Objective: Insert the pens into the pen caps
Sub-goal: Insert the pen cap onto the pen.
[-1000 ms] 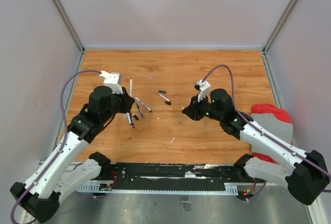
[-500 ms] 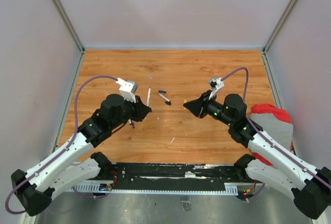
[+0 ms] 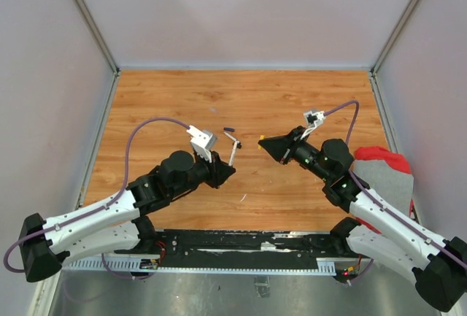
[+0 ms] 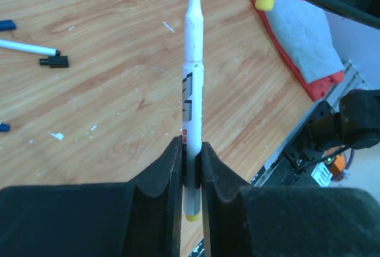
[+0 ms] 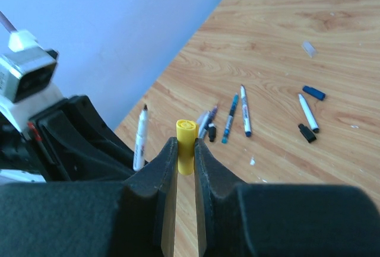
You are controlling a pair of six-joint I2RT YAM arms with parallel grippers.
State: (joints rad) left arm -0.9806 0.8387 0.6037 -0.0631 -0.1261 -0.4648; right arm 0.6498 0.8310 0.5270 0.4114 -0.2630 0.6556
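When you look from the top external camera, you see both arms reaching toward the middle of the wooden table [image 3: 168, 97]. The left gripper [image 3: 228, 168] is clamped on a white pen [image 3: 233, 149], which points away from the arm bases. The right gripper [image 3: 264, 141] pinches a yellow cap [image 3: 262, 139], very small in this view. The two grippers face each other, near but apart. A red and grey cloth [image 3: 381, 164] lies at the right edge of the table, partly under the right arm.

From the left wrist camera, you see the fingers pressed on the lower part of the pen barrel, and the dark tip stands free of them. The yellow cap shows at the upper right of the tip, not touching it. On the table at the left lie a second white pen [image 4: 27, 47], a black cap [image 4: 53, 62] just beside it and a blue cap [image 4: 6, 25].

From the right wrist camera, you see the fingers closed on the yellow cap, its round end sticking out between them. The held pen stands to its left, apart from it. Farther on the table lie some loose pens [image 5: 234, 114] in a group, and to their right the second white pen with the black cap and the blue cap near it.
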